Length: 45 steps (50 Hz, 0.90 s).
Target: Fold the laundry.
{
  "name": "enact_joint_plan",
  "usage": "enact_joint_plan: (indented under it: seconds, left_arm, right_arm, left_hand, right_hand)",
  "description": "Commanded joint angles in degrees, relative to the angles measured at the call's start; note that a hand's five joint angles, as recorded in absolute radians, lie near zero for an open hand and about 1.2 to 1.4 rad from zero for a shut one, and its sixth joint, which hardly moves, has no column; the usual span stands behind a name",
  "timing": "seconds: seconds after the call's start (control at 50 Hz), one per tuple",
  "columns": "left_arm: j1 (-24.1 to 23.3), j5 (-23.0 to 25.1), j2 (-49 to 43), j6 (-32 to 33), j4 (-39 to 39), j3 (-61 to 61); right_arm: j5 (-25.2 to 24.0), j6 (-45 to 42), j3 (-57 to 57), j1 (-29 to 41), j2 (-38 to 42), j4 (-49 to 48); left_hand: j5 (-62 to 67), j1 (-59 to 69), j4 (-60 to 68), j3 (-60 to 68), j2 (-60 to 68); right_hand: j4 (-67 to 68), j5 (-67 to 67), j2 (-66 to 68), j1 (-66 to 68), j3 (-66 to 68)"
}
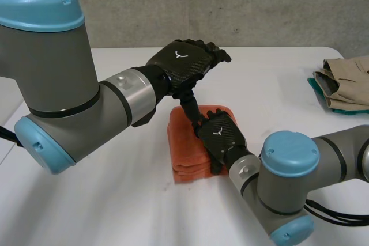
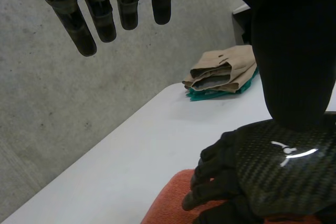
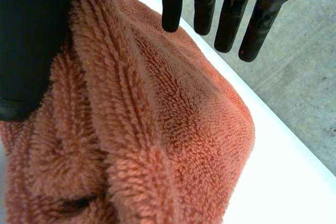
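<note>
Right fingers [image 3: 229, 22]: straight and apart, stretched over the top of the towel [image 1: 183, 152]. They clamp nothing. My thumb [image 3: 31, 40] lies against the side fold.
Right hand [image 1: 222, 135]: palm down on the towel, toward its right side.
Towel: orange and thick, folded into a block on the table [image 1: 115, 200] just ahead of my right arm. Its stacked edges face me.
Towel risk: terry this plush springs back. If I lift my palm quickly, I expect the top layer to rise and the fold to open. If I drag the palm off sideways, the layers could shear and the block go crooked.
Left hand [image 1: 187, 59]: hangs above the towel's far end. Its fingers [image 2: 100, 19] are straight, apart and empty. Its thumb points down toward my right hand, very near it; I cannot tell whether they touch.
Hands risk: the two hands are crowded over one small block. If the left comes down carelessly, it could knock my right hand or catch a loop and pull a layer loose.
Pile [image 1: 346, 82]: folded beige and teal clothes at the table's far right, well apart from the towel.
Pile risk: to carry the towel there with flat fingers would let it sag open, and a clumsy landing could push the pile toward the edge.
</note>
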Motion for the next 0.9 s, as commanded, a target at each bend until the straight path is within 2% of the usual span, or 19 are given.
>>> enact_joint_plan:
  seconds: [0.02,0.1,0.12,0.16,0.34,0.4,0.5,0.58,0.62,0.72,0.8,0.9]
  left_arm:
    - [0.2,0.1,0.1,-1.6,0.0,-0.4]
    - [0.2,0.0,0.0,-1.6,0.0,-0.5]
    - [0.2,0.0,0.0,-1.6,0.0,-0.7]
    - [0.2,0.0,0.1,-1.6,0.1,-0.9]
    - [0.2,0.0,0.3,-1.6,0.3,-1.0]
    - [0.1,0.0,0.3,-1.6,0.3,-1.0]
    - [0.1,0.0,0.3,-1.8,0.3,-1.4]
    - [0.1,0.0,0.4,-1.8,0.3,-1.9]
    - [0.0,0.0,0.4,-1.8,0.3,-1.9]
    - [0.1,-0.1,0.4,-1.9,0.3,-2.1]
    - [0.0,-0.2,0.4,-1.8,0.3,-2.3]
    - [0.0,-0.3,0.5,-1.9,0.3,-2.4]
  right_arm:
    - [0.1,-0.2,-4.2,-0.2,3.7,0.7]
    - [-0.2,-0.2,-5.3,-0.5,4.7,0.7]
    - [-0.2,-0.2,-5.5,-1.0,4.6,0.7]
    - [0.0,-0.1,-5.6,-1.9,4.2,0.7]
    - [-1.9,-1.0,-4.8,-12.2,-1.3,1.7]
    - [-5.6,-3.2,-5.2,-18.1,-2.0,3.4]
    - [-16.3,-11.6,-8.7,-27.6,-1.3,8.2]
    - [-21.5,-17.3,-14.6,-30.7,1.0,9.7]
    - [-22.7,-17.5,-17.9,-31.4,2.0,9.8]
    - [-24.2,-13.0,-30.0,-33.6,3.1,9.2]
    - [-24.7,-5.2,-42.9,-35.4,6.2,8.7]
    - [-25.3,3.2,-59.8,-39.5,13.0,8.0]
  left_hand:
    - [-0.2,1.5,0.8,0.3,0.7]
    - [0.0,1.6,0.9,0.5,0.9]
    - [0.0,1.6,0.9,0.5,0.9]
    - [0.0,1.6,0.9,0.5,0.9]
    - [0.2,1.8,1.1,0.7,1.1]
    - [0.2,1.8,1.1,0.7,1.1]
    - [0.2,1.8,1.1,0.7,1.1]
    - [0.2,1.8,1.1,0.7,1.1]
    - [0.2,1.8,1.1,0.7,1.1]
    - [0.2,1.8,1.1,0.7,1.1]
    - [0.2,1.8,1.1,0.7,1.1]
    - [0.2,1.8,1.1,0.7,1.1]
  right_hand:
    - [11.0,11.9,11.1,13.7,10.9]
    - [32.5,33.4,32.6,35.2,32.4]
    - [50.2,51.1,50.3,52.9,50.1]
    - [61.9,62.8,62.0,64.6,61.8]
    - [61.9,62.8,62.1,64.6,61.8]
    - [61.9,62.8,62.1,64.6,61.8]
    - [61.9,62.8,62.1,64.6,61.8]
    - [61.9,62.8,62.1,64.6,61.8]
    - [61.9,62.8,62.1,64.6,61.8]
    - [61.9,62.8,62.1,64.6,61.8]
    - [61.9,62.8,62.1,64.6,61.8]
    - [61.9,62.8,62.1,64.6,61.8]
